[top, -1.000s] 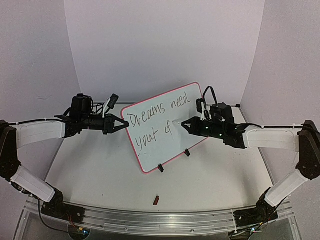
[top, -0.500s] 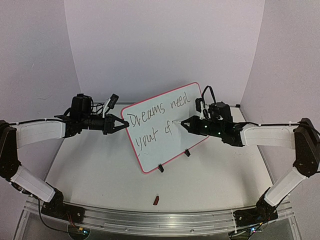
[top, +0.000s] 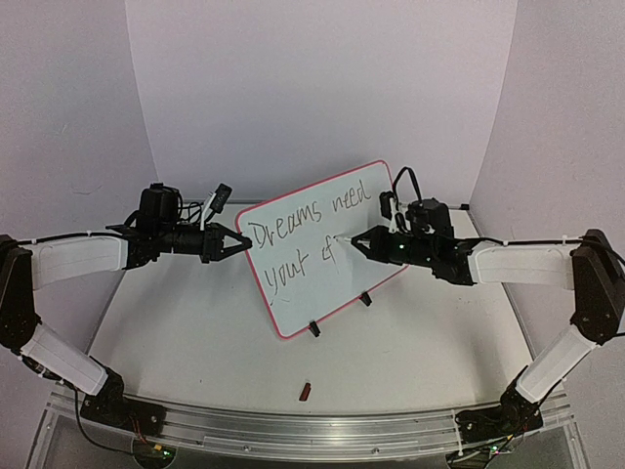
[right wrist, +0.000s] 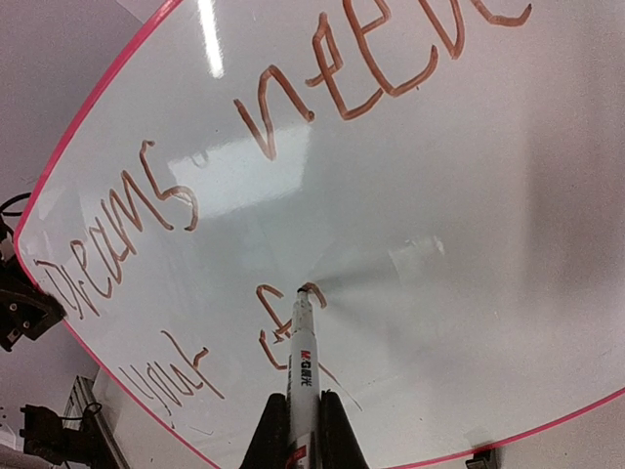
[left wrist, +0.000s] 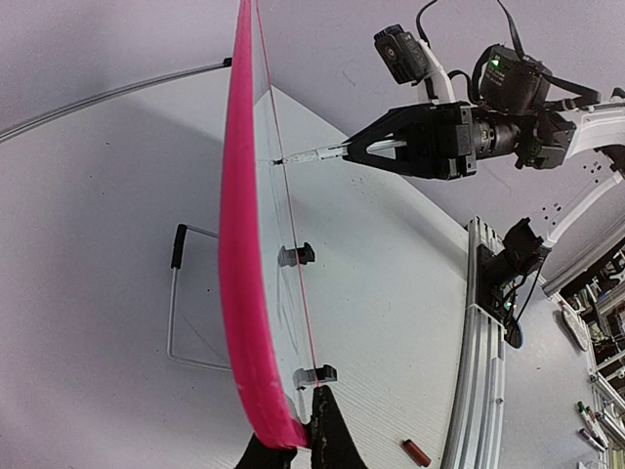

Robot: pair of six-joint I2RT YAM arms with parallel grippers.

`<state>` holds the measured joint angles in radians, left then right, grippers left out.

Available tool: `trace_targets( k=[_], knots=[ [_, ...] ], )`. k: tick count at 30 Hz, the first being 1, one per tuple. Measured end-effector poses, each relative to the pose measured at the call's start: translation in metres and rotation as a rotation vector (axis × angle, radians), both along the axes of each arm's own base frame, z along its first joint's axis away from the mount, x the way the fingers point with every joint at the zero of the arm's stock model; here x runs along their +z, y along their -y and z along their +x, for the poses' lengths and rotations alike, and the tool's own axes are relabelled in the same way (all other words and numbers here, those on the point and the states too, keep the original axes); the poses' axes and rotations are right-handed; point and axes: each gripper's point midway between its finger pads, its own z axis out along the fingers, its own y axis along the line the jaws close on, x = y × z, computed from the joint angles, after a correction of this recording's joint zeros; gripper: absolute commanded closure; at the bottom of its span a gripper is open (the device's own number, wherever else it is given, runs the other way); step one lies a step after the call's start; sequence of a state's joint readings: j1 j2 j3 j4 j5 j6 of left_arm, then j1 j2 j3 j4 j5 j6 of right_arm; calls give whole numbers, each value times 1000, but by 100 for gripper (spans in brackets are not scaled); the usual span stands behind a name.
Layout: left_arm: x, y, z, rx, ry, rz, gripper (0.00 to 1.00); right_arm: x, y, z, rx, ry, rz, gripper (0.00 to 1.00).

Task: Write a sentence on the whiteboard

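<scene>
The whiteboard (top: 322,288) stands tilted mid-table on its pink-red frame (left wrist: 239,244). It reads "Dreams need" on top, with "your" and a partial letter below. My left gripper (top: 242,244) is shut on the board's left edge, its fingers (left wrist: 330,435) pinching the frame's corner. My right gripper (top: 356,242) is shut on a white marker (right wrist: 301,362). The marker's tip touches the board (right wrist: 439,195) at the end of a fresh curved stroke on the second line. From the left wrist, the marker (left wrist: 317,154) meets the board, seen edge-on.
A red marker cap (top: 305,392) lies on the table near the front rail (top: 293,430). Two black clip feet (top: 314,329) hold the board's lower edge. A wire stand (left wrist: 176,293) sits behind the board. White walls close in the back and both sides.
My right gripper has edged left and slightly up with the marker, whose tip has travelled along the second line. The left arm and board have not moved.
</scene>
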<state>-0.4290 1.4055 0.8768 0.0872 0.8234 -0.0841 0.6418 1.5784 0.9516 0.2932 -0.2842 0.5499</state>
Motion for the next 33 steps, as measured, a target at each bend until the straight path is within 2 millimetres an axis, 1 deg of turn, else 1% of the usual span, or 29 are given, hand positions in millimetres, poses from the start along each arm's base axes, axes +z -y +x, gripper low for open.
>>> trace_targets(
  k=[3,7,20,25,33],
  knots=[
    [0,0,0,0,0,0,100,-5,1,-2,2,-7,-2,100],
    [0,0,1,4,-2,1,100,-19,4,-8,5,-32,-15,100],
    [0,0,0,4,-3,1,100,-53,17,-25,-9,-110,-45,100],
    [0,0,0,3,-2,1,100,-59,20,-28,-14,-126,-48,100],
    [0,0,0,3,-2,1,100,-56,13,-36,39,-145,-22,100]
  ],
)
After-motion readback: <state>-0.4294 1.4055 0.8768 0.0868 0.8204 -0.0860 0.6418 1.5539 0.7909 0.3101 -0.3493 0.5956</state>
